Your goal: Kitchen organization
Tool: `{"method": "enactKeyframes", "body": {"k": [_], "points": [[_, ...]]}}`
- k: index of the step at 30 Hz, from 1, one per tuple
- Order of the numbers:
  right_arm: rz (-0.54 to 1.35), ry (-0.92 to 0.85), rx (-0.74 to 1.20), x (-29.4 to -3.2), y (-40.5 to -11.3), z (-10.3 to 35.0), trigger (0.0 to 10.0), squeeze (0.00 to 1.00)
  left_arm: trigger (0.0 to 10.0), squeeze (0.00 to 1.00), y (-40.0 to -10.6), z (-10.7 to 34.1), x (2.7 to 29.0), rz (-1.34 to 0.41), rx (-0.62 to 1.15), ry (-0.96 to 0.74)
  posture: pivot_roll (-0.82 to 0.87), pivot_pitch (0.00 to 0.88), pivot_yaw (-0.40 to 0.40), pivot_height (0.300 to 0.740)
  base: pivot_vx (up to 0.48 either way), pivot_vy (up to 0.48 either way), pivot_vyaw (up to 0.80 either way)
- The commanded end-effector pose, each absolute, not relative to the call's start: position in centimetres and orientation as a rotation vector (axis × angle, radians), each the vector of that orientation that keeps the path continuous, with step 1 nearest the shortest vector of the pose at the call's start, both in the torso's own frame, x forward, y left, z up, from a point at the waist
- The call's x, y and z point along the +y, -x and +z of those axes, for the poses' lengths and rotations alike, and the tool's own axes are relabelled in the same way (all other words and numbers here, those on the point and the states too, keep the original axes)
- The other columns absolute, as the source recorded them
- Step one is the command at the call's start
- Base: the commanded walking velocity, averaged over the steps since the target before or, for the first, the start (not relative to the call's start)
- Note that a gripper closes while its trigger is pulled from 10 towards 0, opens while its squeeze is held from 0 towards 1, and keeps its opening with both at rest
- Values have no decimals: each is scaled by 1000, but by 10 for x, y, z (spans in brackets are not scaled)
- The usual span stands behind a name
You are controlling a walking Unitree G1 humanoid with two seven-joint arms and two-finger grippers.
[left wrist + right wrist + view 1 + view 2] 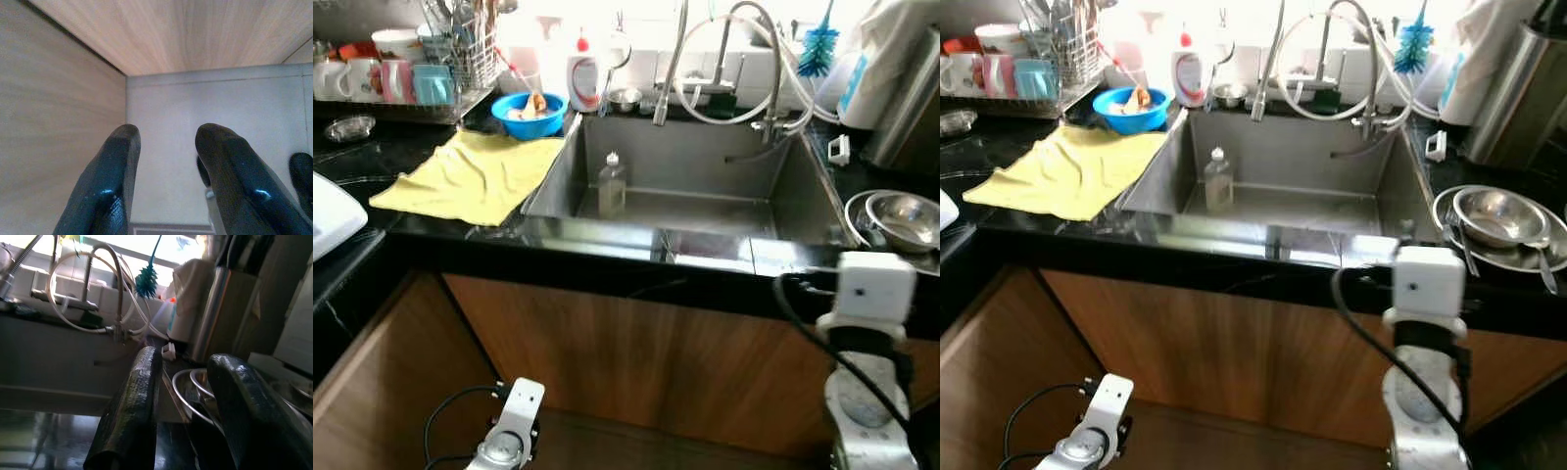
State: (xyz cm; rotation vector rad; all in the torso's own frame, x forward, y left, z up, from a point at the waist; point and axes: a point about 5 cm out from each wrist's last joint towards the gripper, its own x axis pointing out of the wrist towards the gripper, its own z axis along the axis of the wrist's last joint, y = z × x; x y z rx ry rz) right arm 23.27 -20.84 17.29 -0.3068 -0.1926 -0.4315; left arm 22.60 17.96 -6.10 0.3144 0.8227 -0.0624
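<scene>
A steel sink [783, 196] is set into the black counter, and a small clear bottle [612, 184] stands upright in it. A yellow cloth [470, 176] lies spread on the counter to the sink's left, with a blue bowl [530, 115] holding food behind it. Stacked steel bowls [901, 217] sit on a plate to the sink's right. My right gripper [183, 396] is open and empty, held at the counter's front edge just short of those bowls [200, 387]. My left gripper [166, 161] hangs low beside the wooden cabinet, open, with nothing between its fingers.
A dish rack [460, 59] with cutlery and mugs [372, 80] stands at the back left. A white soap bottle [583, 70], the faucet [671, 69] with looped hoses and a teal brush [818, 49] line the back. A steel canister [1518, 88] stands at the far right.
</scene>
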Motion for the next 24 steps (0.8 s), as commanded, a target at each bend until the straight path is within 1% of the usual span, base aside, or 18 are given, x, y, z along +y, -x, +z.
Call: {"method": "enactKeyframes", "body": {"k": [1, 3, 7, 8, 9, 16, 17, 18, 19, 20, 21, 24], "points": [[-472, 275, -161, -218, -232, 169, 10000, 0, 10000, 0, -224, -61, 187, -45, 831, -318, -105, 0, 1, 740, 0, 0, 0], [-500, 260, -157, -225, -231, 169, 10000, 0, 10000, 0, -223, -62, 187, -47, 834, -319, -106, 0, 2, 740, 0, 0, 0], [-497, 251, -173, -227, -231, 171, 10000, 0, 10000, 0, -223, -62, 186, -52, 835, -320, -104, 0, 2, 740, 0, 0, 0], [-499, 245, -175, -226, -231, 171, 10000, 424, 10000, 0, -223, -62, 186, -53, 834, -320, -104, 0, 2, 740, 0, 0, 0], [-501, 226, -187, -226, -230, 172, 10000, 1000, 10000, 0, -223, -62, 186, -55, 833, -321, -104, 0, 2, 740, 0, 0, 0], [-526, 186, -183, -225, -229, 168, 10000, 1000, 10000, 0, -222, -63, 186, -59, 836, -323, -100, 0, 1, 740, 0, 0, 0], [-542, 145, -163, -226, -229, 164, 10000, 1000, 10000, 0, -222, -63, 186, -59, 834, -323, -98, 0, 0, 740, 0, 0, 0], [-542, 145, -163, -226, -229, 164, 10000, 1000, 10000, 0, -222, -63, 186, -59, 834, -323, -98, 0, 0, 740, 0, 0, 0], [-561, 111, -140, -228, -228, 160, 10000, 706, 10000, 0, -223, -62, 185, -59, 833, -323, -98, 0, 0, 740, 0, 0, 0], [-570, 101, -131, -229, -228, 159, 10000, 706, 10000, 0, -223, -62, 185, -58, 833, -323, -98, 0, 0, 740, 0, 0, 0], [-584, 98, -122, -231, -228, 158, 10000, 0, 10000, 0, -223, -62, 186, -58, 833, -322, -97, 0, 1, 740, 0, 0, 0], [-662, 45, -76, -242, -226, 151, 10000, 0, 10000, 0, -223, -62, 186, -59, 834, -324, -102, 0, 2, 740, 0, 0, 0]]}}
